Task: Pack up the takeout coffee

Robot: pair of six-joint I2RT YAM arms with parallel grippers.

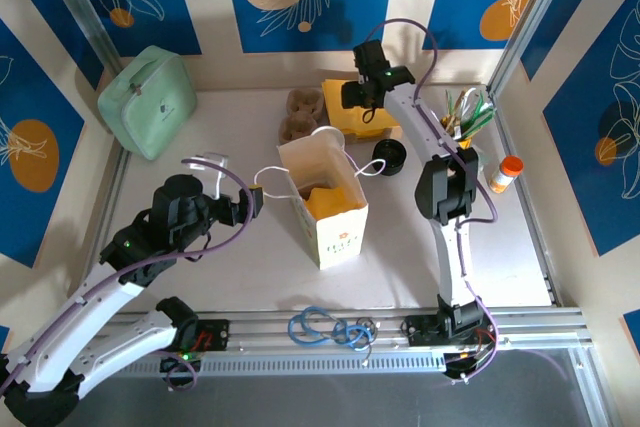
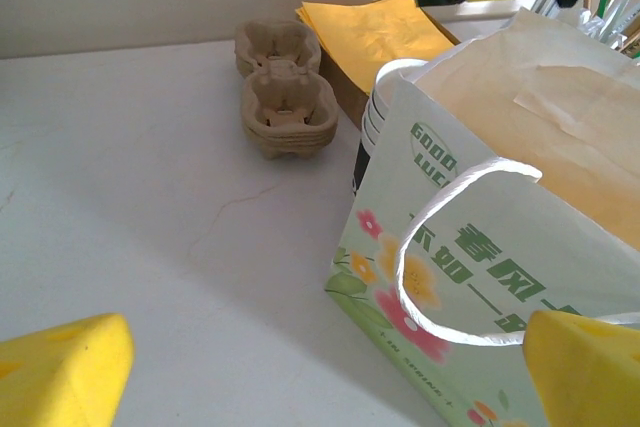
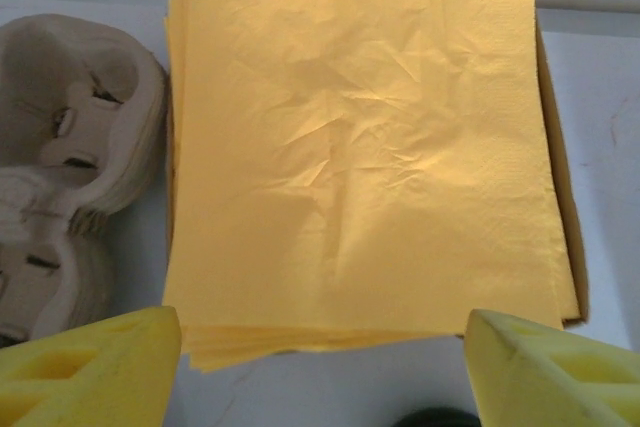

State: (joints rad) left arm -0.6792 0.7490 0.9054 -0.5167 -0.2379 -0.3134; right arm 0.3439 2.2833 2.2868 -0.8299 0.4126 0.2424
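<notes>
One coil of blue cord (image 1: 330, 329) lies along the near edge of the tabletop (image 1: 260, 277), between the two arm bases. Past it, left of the middle, the left gripper (image 2: 325, 347) hangs high with its jaws wide apart and nothing clamped. One white loop handle crosses the gap and runs up against the right-hand yellow finger (image 2: 585, 367).

That handle belongs to the one paper bag (image 1: 325, 202), which stands upright and open near the middle of the tabletop, with flowers and green lettering printed on it. Inside it something yellow-orange and something brown show from above, but I cannot tell what they are.

Just right of the bag, apart from it, the coffee cup (image 1: 390, 155) stands on the bare tabletop. Only its round black lid shows from above. One small bottle with an orange cap (image 1: 505, 172) stands by the right edge.

Farther back, one stack of pulp cup carriers (image 1: 300, 115), two wells each, sits beside one shallow cardboard box holding a stack of yellow napkins (image 3: 360, 157). The right gripper (image 3: 320, 347) hangs over the napkins with its jaws spread wide, gripping nothing. Toward the far right corner, one holder (image 1: 465, 119) bristles with green and pale sticks. At the far left corner, one pale green case (image 1: 148, 102) lies shut.
</notes>
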